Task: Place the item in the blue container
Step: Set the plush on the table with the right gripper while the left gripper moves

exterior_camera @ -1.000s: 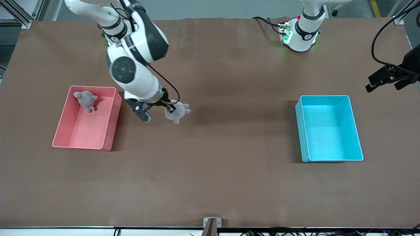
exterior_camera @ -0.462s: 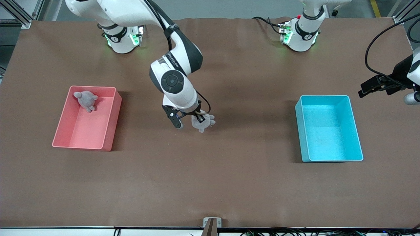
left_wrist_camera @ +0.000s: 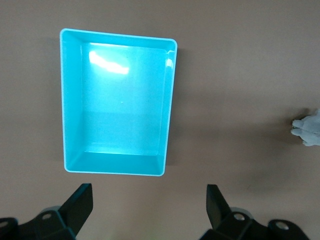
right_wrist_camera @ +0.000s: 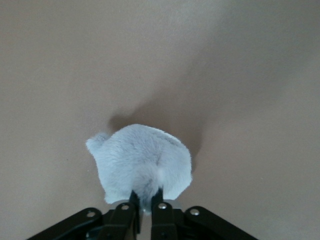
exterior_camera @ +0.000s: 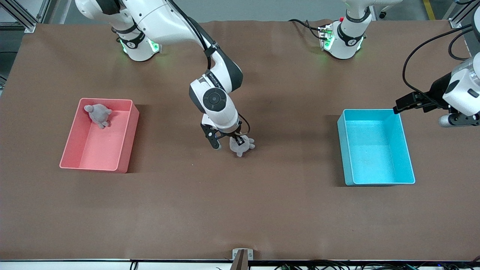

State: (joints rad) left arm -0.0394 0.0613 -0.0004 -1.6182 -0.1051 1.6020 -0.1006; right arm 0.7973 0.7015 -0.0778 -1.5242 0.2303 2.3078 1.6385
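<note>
The blue container [exterior_camera: 376,147] sits open-topped on the tabletop [exterior_camera: 262,210] toward my left arm's end, under and just beside my left jaws [left_wrist_camera: 150,210], which hang spread wide. My right jaws [exterior_camera: 230,142] are over mid-tabletop, well apart from it, pinching a grey plush toy [exterior_camera: 242,146]. A second grey plush [exterior_camera: 98,114] lies in the pink bin [exterior_camera: 125,148].

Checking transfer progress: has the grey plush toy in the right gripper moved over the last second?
Yes. The grey plush toy has travelled away from the pink bin toward the blue container.
</note>
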